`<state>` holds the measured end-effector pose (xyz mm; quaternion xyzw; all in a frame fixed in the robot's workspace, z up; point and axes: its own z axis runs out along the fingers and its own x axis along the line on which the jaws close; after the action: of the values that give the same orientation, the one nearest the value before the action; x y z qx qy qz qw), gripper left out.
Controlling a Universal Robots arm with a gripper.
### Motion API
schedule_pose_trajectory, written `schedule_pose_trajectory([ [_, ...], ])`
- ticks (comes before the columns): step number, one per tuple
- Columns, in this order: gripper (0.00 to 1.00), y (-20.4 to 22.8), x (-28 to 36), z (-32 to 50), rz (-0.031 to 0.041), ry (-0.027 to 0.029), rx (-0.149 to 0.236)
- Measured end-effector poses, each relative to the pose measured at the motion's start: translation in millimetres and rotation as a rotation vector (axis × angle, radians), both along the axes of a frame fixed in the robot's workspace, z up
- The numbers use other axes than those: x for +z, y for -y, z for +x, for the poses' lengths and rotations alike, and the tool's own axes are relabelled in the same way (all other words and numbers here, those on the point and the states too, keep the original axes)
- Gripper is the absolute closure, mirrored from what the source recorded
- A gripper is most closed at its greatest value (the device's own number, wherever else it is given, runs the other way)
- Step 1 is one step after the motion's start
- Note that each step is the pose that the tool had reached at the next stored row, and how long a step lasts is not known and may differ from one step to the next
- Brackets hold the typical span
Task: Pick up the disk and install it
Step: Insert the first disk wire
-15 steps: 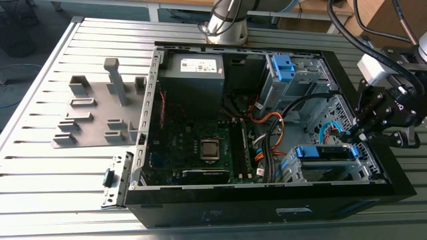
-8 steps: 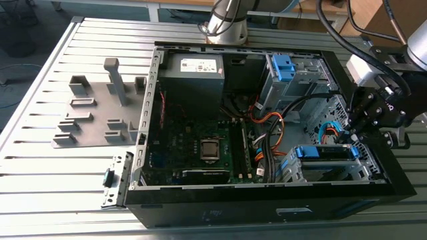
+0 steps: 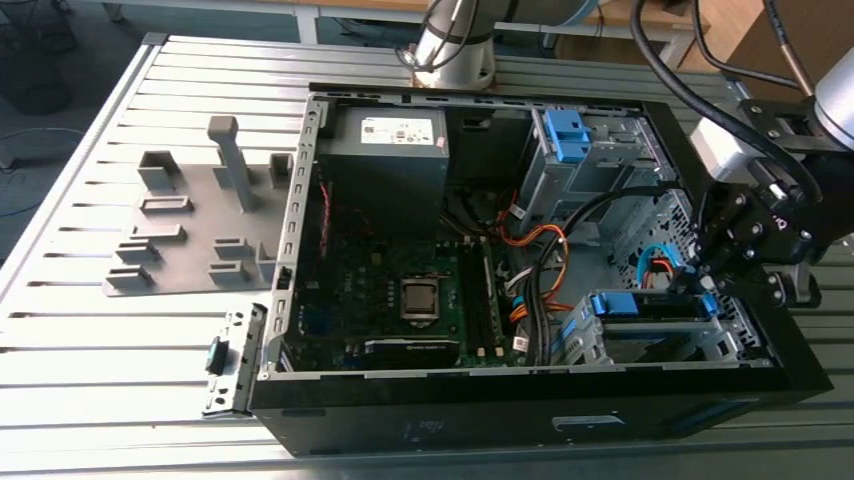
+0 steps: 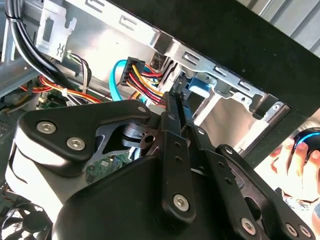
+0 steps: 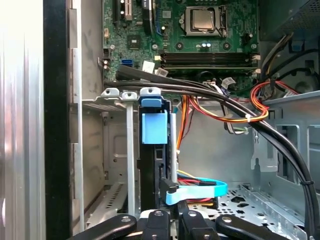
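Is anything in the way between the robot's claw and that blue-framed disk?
Nothing visible. In the first wrist view the gripper is right at the end of the disk, which sits in the metal drive cage. A blue flat cable runs just beside them, not between.

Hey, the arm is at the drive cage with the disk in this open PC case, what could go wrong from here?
1. The light blue data cable lies right beside the gripper and the disk; it might snag or get pinched.
2. The disk stands in a narrow slot of the metal drive cage; a slight tilt could jam it against the rails.
3. A person's hand is just outside the case, possibly within the arm's sweep.
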<state>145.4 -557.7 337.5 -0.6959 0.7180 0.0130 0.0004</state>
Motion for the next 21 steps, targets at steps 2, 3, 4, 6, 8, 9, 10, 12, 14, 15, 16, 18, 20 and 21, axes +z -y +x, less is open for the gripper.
schedule_pose_trajectory([
  [2,0.84,1.9,0.1,-0.1,-0.0002,0.0000,0.000],
  [3,0.84,3.0,0.1,-0.1,-0.0001,0.0000,0.000],
  [4,0.84,4.0,0.1,-0.1,-0.0001,0.0000,0.000],
  [6,0.84,5.9,0.1,-0.1,-0.0001,0.0000,0.000],
  [8,0.84,7.5,0.1,-0.1,-0.0002,-0.0001,0.000],
  [9,0.84,8.1,0.1,-0.1,-0.0001,-0.0001,0.000],
  [10,0.84,8.2,0.1,-0.1,-0.0001,-0.0001,0.000],
  [12,0.84,8.2,0.0,-0.1,0.0023,0.0000,0.000],
  [14,0.84,8.2,-0.1,-0.1,0.0083,0.0000,0.000],
  [15,0.84,8.1,-0.1,-0.1,0.0100,0.0000,0.000],
  [16,0.84,7.9,-0.1,-0.1,0.0111,0.0000,0.000],
  [18,0.84,7.6,-0.2,-0.1,0.0128,0.0000,0.001],
  [20,0.84,7.5,-0.2,-0.1,0.0133,0.0000,0.001],
  [21,0.84,7.5,-0.1,-0.1,0.0133,0.0000,0.001],
])
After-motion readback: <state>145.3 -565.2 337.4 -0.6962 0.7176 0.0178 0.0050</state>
